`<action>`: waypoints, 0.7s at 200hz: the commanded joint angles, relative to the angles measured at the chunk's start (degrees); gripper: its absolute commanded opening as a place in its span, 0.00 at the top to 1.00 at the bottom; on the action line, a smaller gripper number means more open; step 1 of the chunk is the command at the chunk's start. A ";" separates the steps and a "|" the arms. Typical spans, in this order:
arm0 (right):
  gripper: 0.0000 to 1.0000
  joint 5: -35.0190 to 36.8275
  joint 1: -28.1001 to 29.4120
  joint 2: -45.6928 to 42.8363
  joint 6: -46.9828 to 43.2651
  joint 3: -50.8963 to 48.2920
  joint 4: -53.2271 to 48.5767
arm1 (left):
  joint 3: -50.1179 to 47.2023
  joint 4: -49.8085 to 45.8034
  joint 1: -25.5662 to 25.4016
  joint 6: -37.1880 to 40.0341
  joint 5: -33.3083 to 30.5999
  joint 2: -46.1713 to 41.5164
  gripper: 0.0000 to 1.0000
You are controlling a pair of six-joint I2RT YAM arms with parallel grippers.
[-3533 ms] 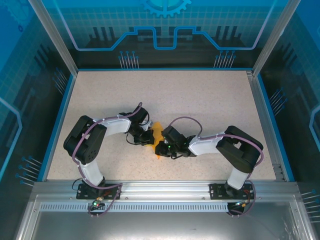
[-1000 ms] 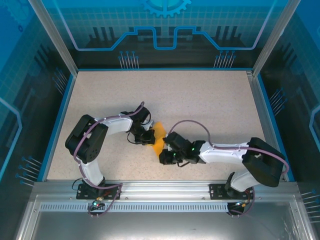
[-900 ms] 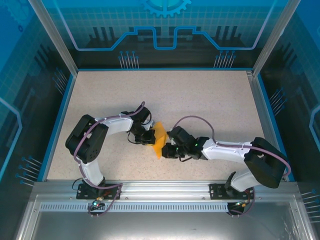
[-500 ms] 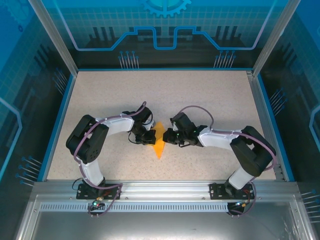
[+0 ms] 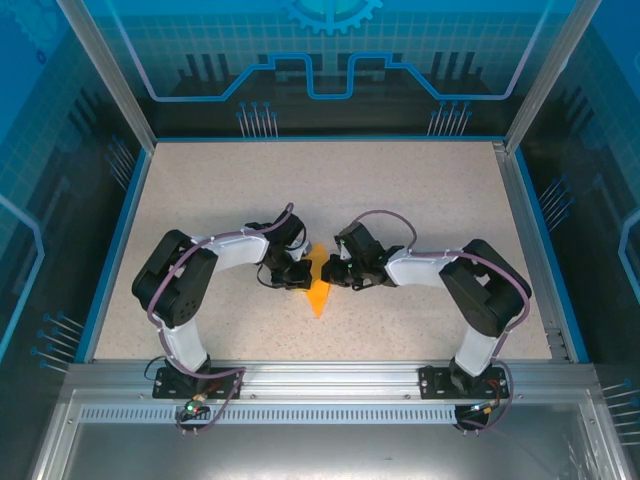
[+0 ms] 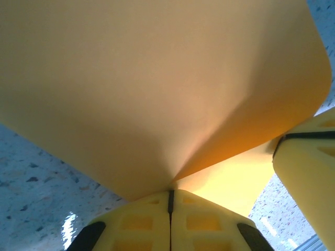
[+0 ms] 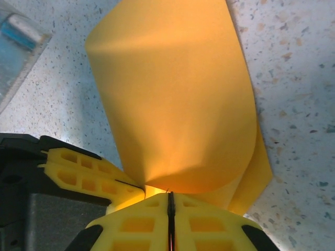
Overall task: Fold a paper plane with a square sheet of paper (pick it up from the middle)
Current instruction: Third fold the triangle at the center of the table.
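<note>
The square sheet of paper (image 5: 317,290) is orange-yellow and bent over on itself, its narrow point toward the near edge of the table. My left gripper (image 5: 300,276) is shut on its left side. In the left wrist view the sheet (image 6: 157,89) billows up from the closed gripper (image 6: 170,192). My right gripper (image 5: 336,272) is shut on the paper's right side, right next to the left one. In the right wrist view the paper (image 7: 172,94) curls over in a loose loop from the closed gripper (image 7: 170,196), with the left gripper's fingers (image 7: 89,175) touching beside it.
The speckled table (image 5: 400,190) stretches away behind the grippers inside blue edge rails (image 5: 118,240). Both arms are bent inward, their elbows (image 5: 175,275) out to the sides. A metal frame rail (image 5: 320,370) runs along the near edge.
The right arm swung its gripper from the paper's near tip up to the paper's right side beside the left gripper. The paper's point now lies on the table. The left gripper held still.
</note>
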 commanded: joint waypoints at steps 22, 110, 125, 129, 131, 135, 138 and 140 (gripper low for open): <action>0.91 2.92 -0.02 2.59 -0.67 3.10 -5.10 | -4.08 0.23 -0.83 1.45 -10.91 6.93 0.94; 0.92 8.12 -0.50 3.11 -1.53 3.02 -10.76 | -4.28 0.14 -0.90 1.67 -11.29 7.28 0.94; 0.93 9.43 -0.63 2.27 -2.24 3.01 -12.03 | -4.36 0.13 -0.90 1.74 -11.27 7.28 0.94; 0.93 9.90 -0.59 1.89 -2.41 3.02 -12.47 | -4.37 0.15 -0.83 1.69 -11.27 7.29 0.94; 0.93 10.07 -0.59 1.72 -2.59 3.02 -12.63 | -4.37 0.15 -0.87 1.70 -11.27 7.29 0.94; 0.93 10.30 -0.63 1.42 -2.88 3.04 -12.86 | -4.32 0.14 -0.84 1.74 -11.27 7.29 0.94; 0.93 10.45 -0.60 1.22 -3.07 3.03 -13.04 | -4.28 0.15 -0.89 1.76 -11.27 7.33 0.94; 0.93 10.50 -0.59 1.02 -3.20 3.02 -13.13 | -4.28 0.15 -0.84 1.76 -11.31 7.34 0.94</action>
